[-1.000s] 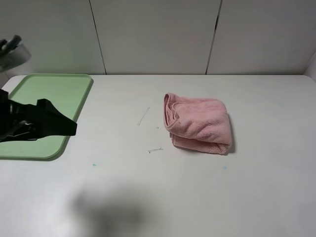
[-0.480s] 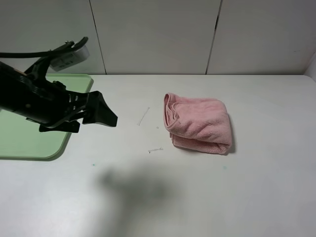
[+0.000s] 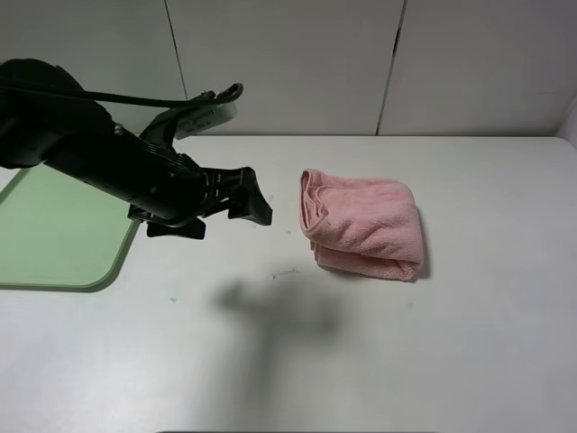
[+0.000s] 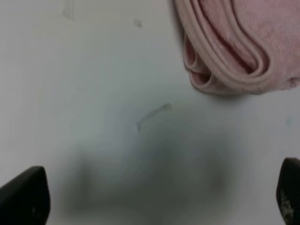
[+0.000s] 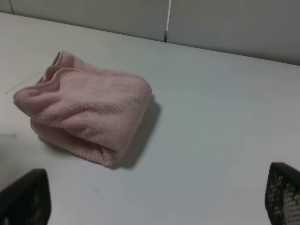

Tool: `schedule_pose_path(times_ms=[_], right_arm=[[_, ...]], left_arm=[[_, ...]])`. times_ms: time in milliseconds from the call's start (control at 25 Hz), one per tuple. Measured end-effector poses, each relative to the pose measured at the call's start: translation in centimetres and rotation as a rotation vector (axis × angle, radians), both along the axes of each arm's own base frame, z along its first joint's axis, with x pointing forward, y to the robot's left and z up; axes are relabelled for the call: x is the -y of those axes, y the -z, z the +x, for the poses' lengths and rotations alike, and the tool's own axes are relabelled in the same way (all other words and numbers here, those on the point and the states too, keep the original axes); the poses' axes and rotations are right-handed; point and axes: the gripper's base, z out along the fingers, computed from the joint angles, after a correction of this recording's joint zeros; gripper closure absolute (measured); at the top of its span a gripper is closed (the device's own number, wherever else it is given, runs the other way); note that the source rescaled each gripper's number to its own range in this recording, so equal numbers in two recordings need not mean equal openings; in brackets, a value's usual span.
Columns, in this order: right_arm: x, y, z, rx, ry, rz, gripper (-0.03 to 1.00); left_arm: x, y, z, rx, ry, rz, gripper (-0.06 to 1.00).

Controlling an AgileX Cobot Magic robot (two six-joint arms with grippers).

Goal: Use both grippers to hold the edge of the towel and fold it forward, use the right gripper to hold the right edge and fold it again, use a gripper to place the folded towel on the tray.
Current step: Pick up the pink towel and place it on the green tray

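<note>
Left gripper (image 3: 257, 206) hangs over the white table (image 3: 469, 343) in the exterior high view, fingers spread, nothing between them; from it the folded pink towel (image 3: 362, 225) lies near at 3 o'clock and the green tray (image 3: 54, 230) at 9 o'clock, its shadow on the table below

Left wrist view: both fingertips (image 4: 23, 199) show wide apart, the towel (image 4: 234, 42) off at 1 o'clock, untouched

Right wrist view: right gripper (image 5: 154, 199) also spread and empty, the towel (image 5: 86, 110) at 11 o'clock, well apart
</note>
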Motion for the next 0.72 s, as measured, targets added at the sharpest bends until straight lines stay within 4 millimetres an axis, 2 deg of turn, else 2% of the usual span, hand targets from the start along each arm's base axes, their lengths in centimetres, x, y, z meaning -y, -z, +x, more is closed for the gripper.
schedule_pose_path(times_ms=[720], right_arm=[[0.0,0.0,0.0,0.0,0.0,0.0,-0.03]], left_arm=[[5.6,3.3,4.8,0.034,0.041,-0.005,-0.02]])
